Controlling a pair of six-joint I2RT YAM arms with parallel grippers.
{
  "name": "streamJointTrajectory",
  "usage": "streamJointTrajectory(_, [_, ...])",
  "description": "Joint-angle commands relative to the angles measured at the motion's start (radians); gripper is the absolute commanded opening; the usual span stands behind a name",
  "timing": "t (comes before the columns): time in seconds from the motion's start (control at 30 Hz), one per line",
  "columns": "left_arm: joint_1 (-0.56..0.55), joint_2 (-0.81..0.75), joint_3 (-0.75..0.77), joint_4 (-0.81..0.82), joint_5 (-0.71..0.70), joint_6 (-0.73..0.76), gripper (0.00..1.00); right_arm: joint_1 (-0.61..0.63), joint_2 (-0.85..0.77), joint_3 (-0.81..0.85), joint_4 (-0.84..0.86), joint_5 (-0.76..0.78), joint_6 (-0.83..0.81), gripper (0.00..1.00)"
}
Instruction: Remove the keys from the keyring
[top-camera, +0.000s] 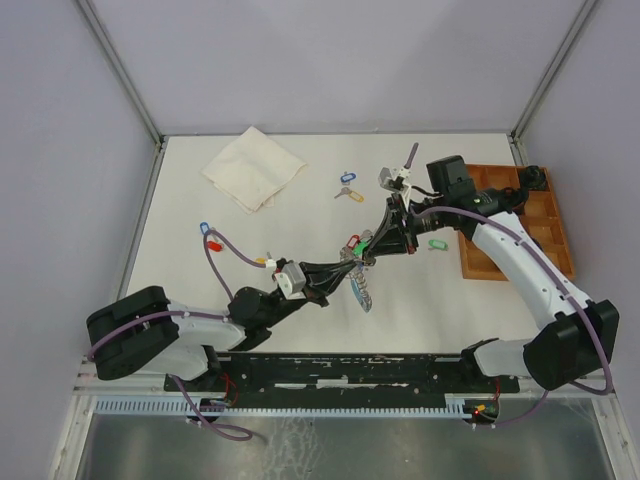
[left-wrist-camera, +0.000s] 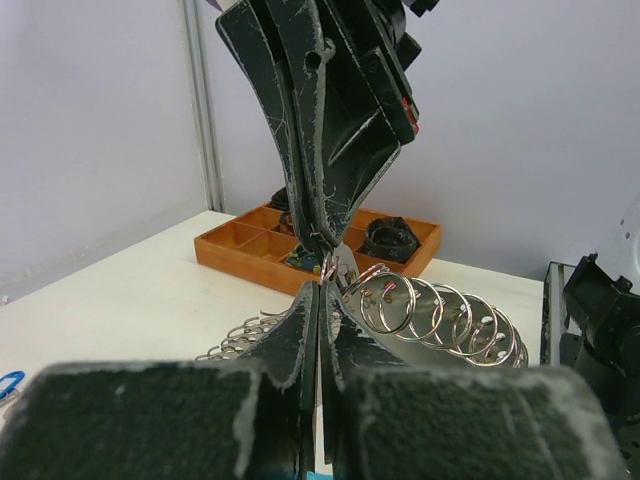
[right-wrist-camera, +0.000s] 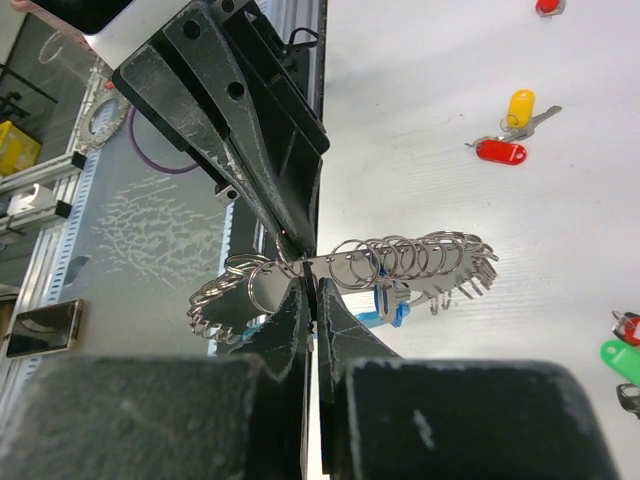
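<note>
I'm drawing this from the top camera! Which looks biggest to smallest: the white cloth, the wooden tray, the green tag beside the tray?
1. wooden tray, though partly hidden
2. white cloth, slightly smaller
3. green tag, tiny

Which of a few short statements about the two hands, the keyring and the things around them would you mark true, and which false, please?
1. The left hand and the right hand are both shut on the keyring. True.
2. Silver keys hang on the keyring. True.
3. The white cloth lies in the wooden tray. False: it lies on the table at the far left, while the tray stands at the right.
4. No key lies loose on the table. False: a green-tagged key lies near the tray, and other tagged keys lie elsewhere.
</note>
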Motion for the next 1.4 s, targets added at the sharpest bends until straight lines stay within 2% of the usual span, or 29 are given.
streamJointTrajectory(0.0, [-0.001,-0.021,0.046,0.221,-0.042,-0.027,0.03,-0.005,-0.057,0.057,0.021,0.057,-0.002,0.01])
streamJointTrajectory(0.5, [0.000,0.009,0.067,0.222,-0.150,-0.017,0.03,-0.003,-0.098,0.140,-0.081,0.150,-0.105,0.01])
streamJointTrajectory(1.37, [0.001,0.083,0.056,0.221,-0.219,-0.044,0.04,0.088,-0.092,0.199,-0.150,0.303,-0.196,0.01])
